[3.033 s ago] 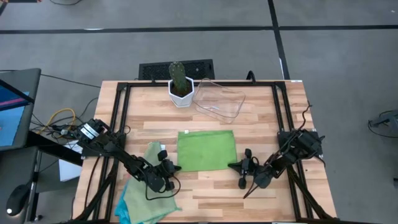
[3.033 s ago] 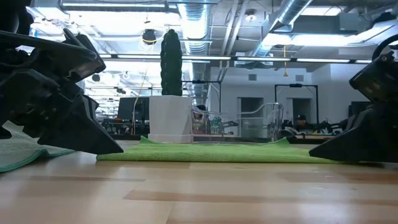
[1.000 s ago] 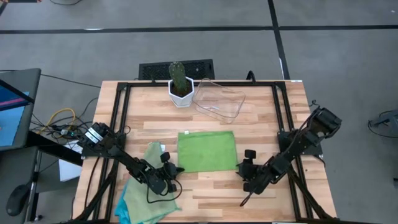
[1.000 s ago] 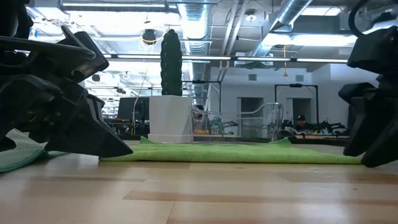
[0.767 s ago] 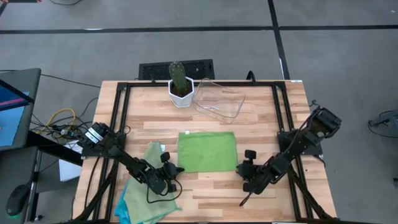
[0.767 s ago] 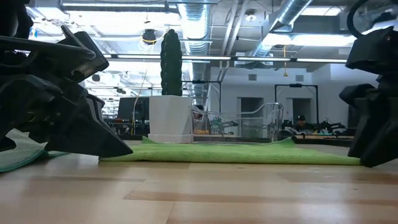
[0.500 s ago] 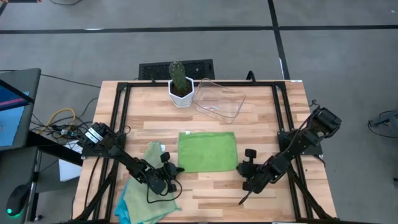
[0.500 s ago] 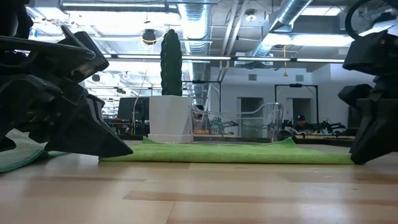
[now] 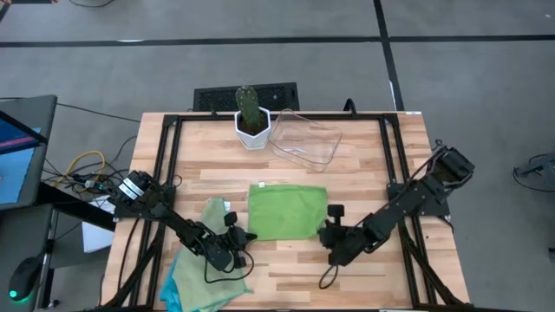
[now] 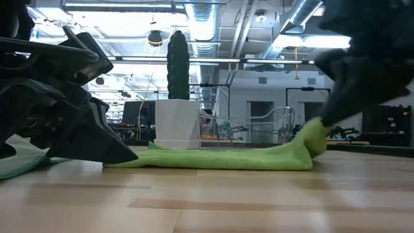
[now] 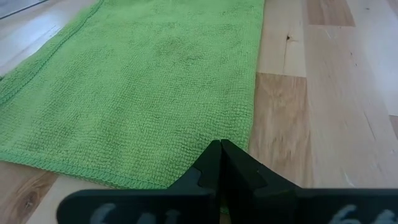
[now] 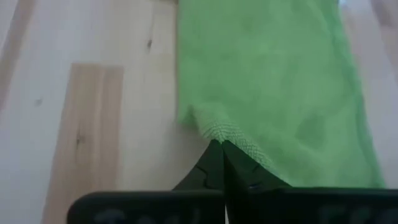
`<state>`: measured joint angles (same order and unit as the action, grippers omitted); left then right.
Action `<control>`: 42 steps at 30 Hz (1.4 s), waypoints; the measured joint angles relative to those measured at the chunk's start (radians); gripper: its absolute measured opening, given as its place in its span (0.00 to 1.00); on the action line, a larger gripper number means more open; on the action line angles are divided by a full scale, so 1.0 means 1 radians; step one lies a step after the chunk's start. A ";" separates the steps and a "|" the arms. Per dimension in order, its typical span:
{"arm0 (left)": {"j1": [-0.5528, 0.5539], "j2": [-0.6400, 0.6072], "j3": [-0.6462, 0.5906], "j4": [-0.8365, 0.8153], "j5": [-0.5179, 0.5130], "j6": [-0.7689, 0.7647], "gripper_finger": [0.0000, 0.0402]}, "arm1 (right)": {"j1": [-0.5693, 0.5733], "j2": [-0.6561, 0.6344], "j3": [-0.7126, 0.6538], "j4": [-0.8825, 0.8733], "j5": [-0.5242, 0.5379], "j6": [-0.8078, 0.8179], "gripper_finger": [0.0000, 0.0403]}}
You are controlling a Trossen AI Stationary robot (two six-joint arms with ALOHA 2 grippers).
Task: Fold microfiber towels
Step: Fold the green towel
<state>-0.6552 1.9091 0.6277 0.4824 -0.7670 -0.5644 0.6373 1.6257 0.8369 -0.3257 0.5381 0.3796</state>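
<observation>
Since a second ago, the right gripper [image 9: 330,236] has slid inward to the green towel's [image 9: 288,211] near right corner and closed on it. High view: we find that towel flat mid-table; its right corner is dragged in, presumably to start a fold. The left gripper [image 9: 232,239] sits shut at the near left corner, likely pinning it. A towel pile [image 9: 204,277] lies at the near left table edge; its colours beyond green and a blue sliver are hidden.

Low view: the right corner [image 10: 314,139] is lifted off the wood; the right arm is cut off above.

Left wrist view: fingers [image 11: 219,163] meet on the hem; whether they pinch cloth, we cannot tell.

Right wrist view: fingertips clamp a puckered corner [image 12: 214,132].
</observation>
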 joint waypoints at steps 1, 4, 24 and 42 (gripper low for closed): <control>0.000 0.000 0.000 0.000 0.000 0.000 0.00 | -0.012 0.000 0.006 0.013 -0.001 -0.019 0.04; 0.000 0.000 0.000 0.000 0.000 0.003 0.00 | -0.046 0.000 0.012 0.065 -0.017 -0.070 0.04; 0.000 0.000 0.000 0.005 0.000 0.010 0.00 | -0.155 0.167 0.039 0.330 -0.167 -0.211 0.05; 0.000 0.000 0.000 0.007 -0.004 0.019 0.00 | -0.210 0.229 0.125 0.343 -0.201 -0.302 0.07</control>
<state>-0.6548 1.9095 0.6277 0.4896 -0.7712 -0.5457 0.4269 1.8549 0.9615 0.0173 0.3374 0.0776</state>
